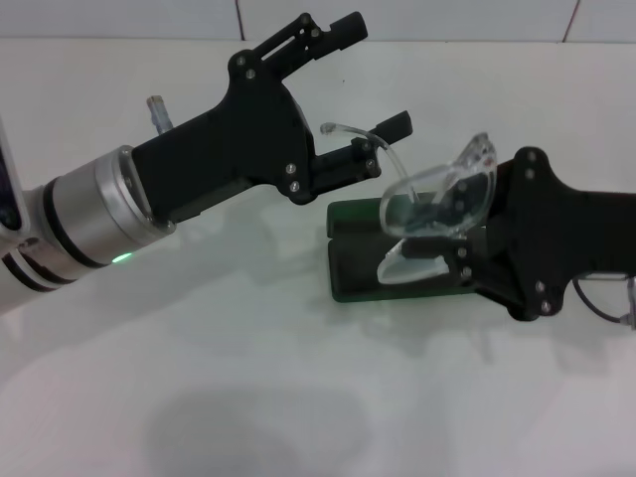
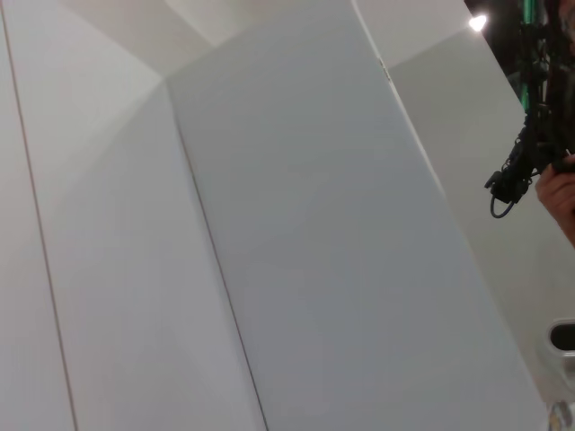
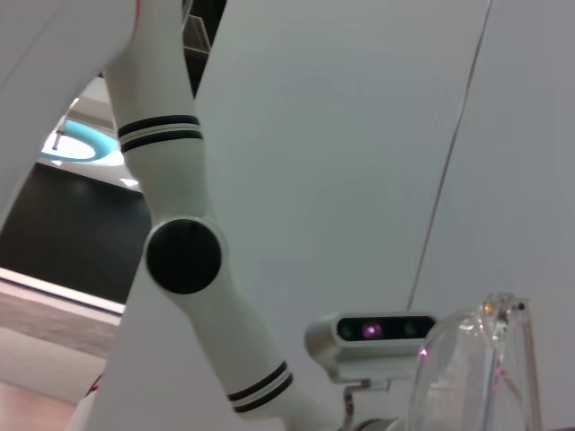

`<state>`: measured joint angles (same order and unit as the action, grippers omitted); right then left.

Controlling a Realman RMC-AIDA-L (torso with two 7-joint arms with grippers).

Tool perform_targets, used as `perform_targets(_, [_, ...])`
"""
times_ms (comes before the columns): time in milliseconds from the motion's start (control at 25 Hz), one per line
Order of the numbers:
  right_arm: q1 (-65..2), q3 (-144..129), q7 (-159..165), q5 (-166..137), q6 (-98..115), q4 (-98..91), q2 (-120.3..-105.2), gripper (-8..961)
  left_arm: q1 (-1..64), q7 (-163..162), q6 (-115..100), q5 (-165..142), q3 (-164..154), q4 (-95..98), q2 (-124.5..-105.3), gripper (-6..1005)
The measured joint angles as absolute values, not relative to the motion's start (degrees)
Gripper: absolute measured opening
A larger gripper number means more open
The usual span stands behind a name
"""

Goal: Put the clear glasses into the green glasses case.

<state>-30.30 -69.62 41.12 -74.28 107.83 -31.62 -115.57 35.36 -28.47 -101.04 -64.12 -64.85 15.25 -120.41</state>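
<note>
In the head view the clear glasses [image 1: 442, 194] hang tilted just above the green glasses case [image 1: 356, 270], which lies open on the white table. My right gripper [image 1: 444, 221] reaches in from the right and is shut on the glasses at the lens. One thin clear arm of the glasses curves up towards my left gripper [image 1: 373, 84]. That gripper hovers open to the upper left of the case, its lower finger [image 1: 396, 123] close beside the clear arm. The right wrist view shows part of the glasses [image 3: 481, 359] close up. The left wrist view shows neither thing.
A small cable connector sticks out from my left arm. A thin cable [image 1: 596, 298] loops under the right arm. The white table [image 1: 248, 397] ends at a tiled wall at the back.
</note>
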Motion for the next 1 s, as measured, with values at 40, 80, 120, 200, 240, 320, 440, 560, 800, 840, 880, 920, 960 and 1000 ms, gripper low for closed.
perform_targets(40, [-30.29, -69.72, 40.98, -74.59, 107.91, -31.66, -115.56, 135, 35.37, -28.47, -100.98, -64.12, -64.79, 15.23, -120.41, 797])
perform_targets(80, [-30.28, -69.78, 40.83, -74.84, 107.95, -31.69, -115.57, 135, 35.38, -28.47, -100.93, -64.12, -64.77, 15.23, -120.41, 797])
perform_targets(120, [-30.27, -69.83, 40.52, -75.22, 107.99, -31.72, -115.57, 135, 35.38, -28.47, -100.91, -64.12, -64.76, 15.22, -120.41, 797])
perform_targets(200, [-30.28, -69.95, 39.94, -75.88, 108.01, -31.73, -115.57, 136, 35.39, -28.47, -100.90, -64.12, -64.76, 15.21, -120.41, 797])
perform_targets(240, [-30.33, -70.08, 39.74, -76.24, 108.02, -31.79, -115.57, 136, 35.40, -28.47, -100.89, -64.02, -64.78, 15.21, -120.41, 797])
perform_targets(320, [-30.38, -70.39, 39.50, -76.62, 108.03, -32.08, -115.62, 137, 35.41, -28.47, -100.88, -63.69, -64.86, 15.20, -120.39, 797])
perform_targets(440, [-30.39, -71.29, 38.42, -76.89, 108.05, -32.52, -115.67, 138, 35.42, -28.47, -100.84, -63.58, -64.97, 15.31, -120.37, 797])
perform_targets(560, [-30.29, -72.43, 36.04, -76.96, 108.28, -32.59, -115.67, 139, 35.46, -28.47, -100.54, -63.56, -64.90, 15.41, -120.30, 797])
perform_targets(800, [-30.04, -72.81, 33.63, -76.99, 110.50, -32.72, -115.71, 141, 35.69, -28.43, -98.57, -63.53, -64.67, 15.67, -120.20, 797])
perform_targets(840, [-30.15, -72.81, 33.60, -76.99, 110.81, -32.69, -115.72, 141, 35.69, -28.43, -98.57, -63.53, -64.67, 15.67, -120.20, 797])
perform_targets(880, [-30.25, -72.81, 33.60, -77.00, 110.88, -32.61, -115.77, 141, 35.79, -28.42, -98.49, -63.53, -64.67, 15.70, -120.17, 797])
perform_targets(920, [-30.41, -72.81, 33.59, -76.99, 110.90, -32.47, -115.86, 142, 35.99, -28.41, -98.44, -63.53, -64.73, 15.75, -120.16, 797])
perform_targets(960, [-30.51, -72.86, 33.59, -76.99, 110.80, -32.35, -115.95, 142, 36.03, -28.41, -98.44, -63.53, -64.78, 15.77, -120.16, 797])
perform_targets(1000, [-30.66, -73.06, 33.59, -77.00, 110.51, -32.19, -115.99, 142, 36.14, -28.40, -98.43, -63.53, -64.91, 15.82, -120.17, 797])
